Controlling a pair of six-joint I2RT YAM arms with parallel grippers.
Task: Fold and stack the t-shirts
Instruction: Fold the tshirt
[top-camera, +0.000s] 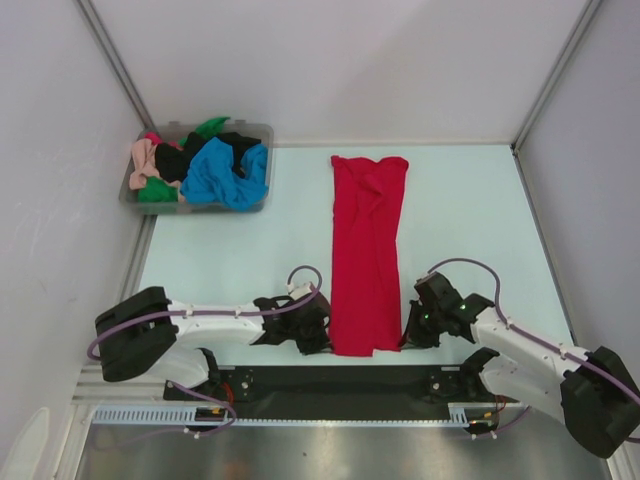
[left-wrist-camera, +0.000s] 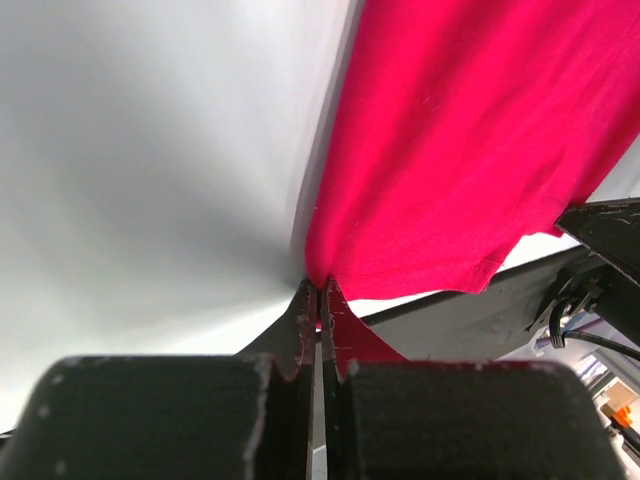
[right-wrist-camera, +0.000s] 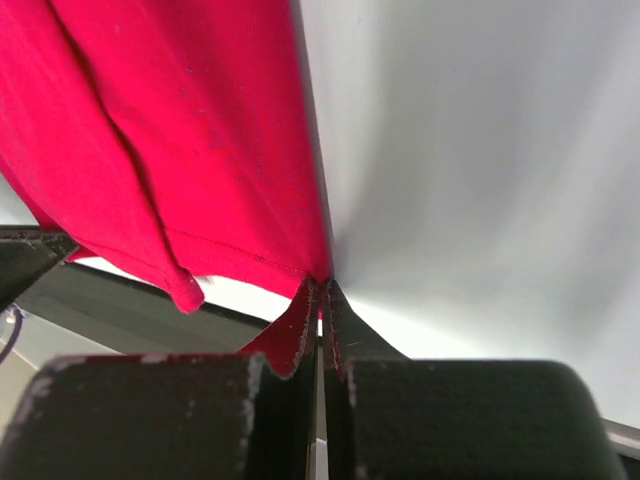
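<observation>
Red t-shirt (top-camera: 367, 255) was laid as a long strip on the table (top-camera: 470, 220), its long axis running away from the arms. Its near corners were pinched by the left gripper (top-camera: 322, 343) and right gripper (top-camera: 406, 340), both clamped on cloth.

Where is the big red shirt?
In the top view the red shirt lies in a long strip mid-table, right of the bin, its near corners pinched by the left gripper and right gripper.
</observation>
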